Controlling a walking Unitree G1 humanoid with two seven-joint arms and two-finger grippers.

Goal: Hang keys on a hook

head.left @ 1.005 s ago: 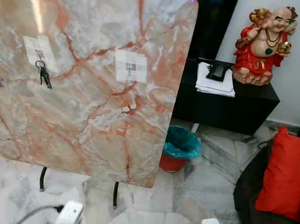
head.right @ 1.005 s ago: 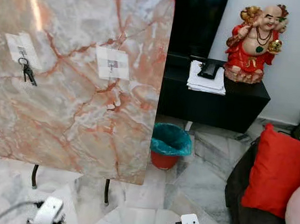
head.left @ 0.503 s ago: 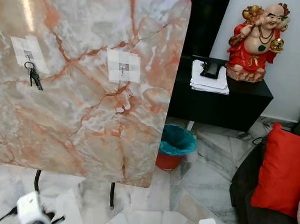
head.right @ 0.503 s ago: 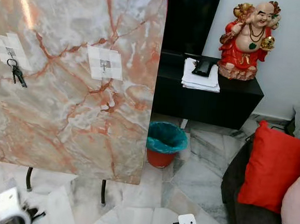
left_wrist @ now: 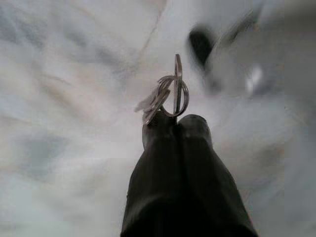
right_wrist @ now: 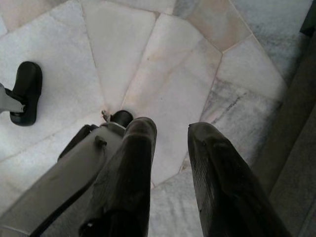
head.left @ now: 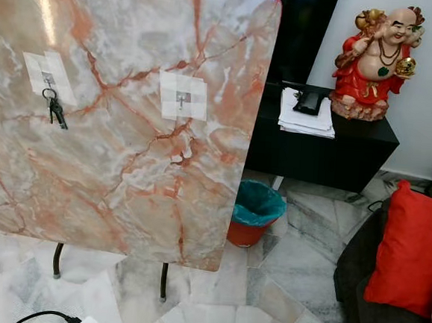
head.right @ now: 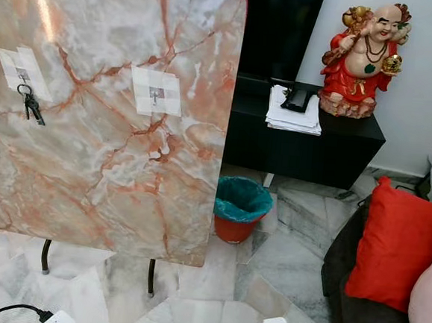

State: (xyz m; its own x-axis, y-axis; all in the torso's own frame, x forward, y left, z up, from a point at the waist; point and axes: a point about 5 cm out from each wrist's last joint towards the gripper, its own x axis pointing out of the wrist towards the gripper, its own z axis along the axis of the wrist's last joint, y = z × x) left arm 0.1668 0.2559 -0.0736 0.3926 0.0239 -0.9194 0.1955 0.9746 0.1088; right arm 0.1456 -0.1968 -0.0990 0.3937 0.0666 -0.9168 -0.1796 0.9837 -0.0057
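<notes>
My left hand [left_wrist: 177, 118] is clamped on a bunch of keys [left_wrist: 165, 97], its two black fingers pressed together around the ring, held low over the pale marble floor [left_wrist: 59, 98]. My right hand [right_wrist: 170, 131] hangs idle over the same floor, fingers apart. Ahead stands a large marble board [head.left: 129, 125] on thin black legs. A free hook [head.left: 183, 96] sits on a taped patch near the board's right edge; to its left, another hook carries hanging keys [head.left: 55, 108]. Right of the board sits a red bin with a teal liner [head.left: 256, 209].
</notes>
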